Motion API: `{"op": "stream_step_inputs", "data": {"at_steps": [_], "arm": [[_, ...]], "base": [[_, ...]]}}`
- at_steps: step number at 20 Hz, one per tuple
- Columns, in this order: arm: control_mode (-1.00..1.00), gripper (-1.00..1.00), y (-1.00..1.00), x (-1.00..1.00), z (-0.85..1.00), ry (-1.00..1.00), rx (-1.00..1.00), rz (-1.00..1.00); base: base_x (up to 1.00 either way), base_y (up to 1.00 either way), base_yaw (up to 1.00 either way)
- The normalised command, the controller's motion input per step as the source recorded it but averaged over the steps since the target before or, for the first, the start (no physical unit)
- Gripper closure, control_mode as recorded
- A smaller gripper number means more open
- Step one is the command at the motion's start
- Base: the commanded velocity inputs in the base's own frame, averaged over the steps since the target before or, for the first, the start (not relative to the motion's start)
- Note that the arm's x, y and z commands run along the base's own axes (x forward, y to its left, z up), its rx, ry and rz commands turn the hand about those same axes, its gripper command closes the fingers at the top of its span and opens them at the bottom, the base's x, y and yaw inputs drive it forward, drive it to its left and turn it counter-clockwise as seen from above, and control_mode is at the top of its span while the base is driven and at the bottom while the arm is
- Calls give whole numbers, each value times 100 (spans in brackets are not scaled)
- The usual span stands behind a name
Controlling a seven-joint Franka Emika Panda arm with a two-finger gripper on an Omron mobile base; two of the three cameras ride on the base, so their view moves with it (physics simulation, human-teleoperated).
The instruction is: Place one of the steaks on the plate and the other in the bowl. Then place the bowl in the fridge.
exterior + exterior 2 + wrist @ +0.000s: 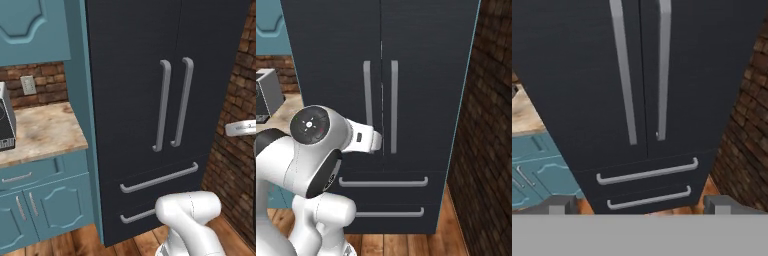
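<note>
The tall black fridge (150,100) stands straight ahead with both upper doors shut and both lower drawers closed. Its two long grey bar handles (624,75) run side by side down the middle, also seen in the right base view on the fridge (381,75). My gripper (641,207) is open, its fingertips (559,205) set wide apart with nothing between them, held back from the fridge front and aimed at the doors and drawers. The steaks, the plate and the bowl are out of view.
Left of the fridge runs a beige stone counter (42,132) over teal cabinets (45,205), with a grey appliance (6,122) at its left end. A dark brick wall (235,150) closes in the right side. Wooden floor lies below.
</note>
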Motion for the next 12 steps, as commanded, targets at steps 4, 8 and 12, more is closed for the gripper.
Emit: {"op": "stream_step_inputs", "data": {"at_steps": [4, 8, 12], "arm": [[-100, -100, 0, 62, 0, 0, 0, 0], [-100, -100, -4, 61, -3, 0, 0, -1], [-100, -100, -14, 44, -8, -2, 0, -1]], "base": [[0, 0, 0], [0, 0, 0], [0, 0, 0]]}}
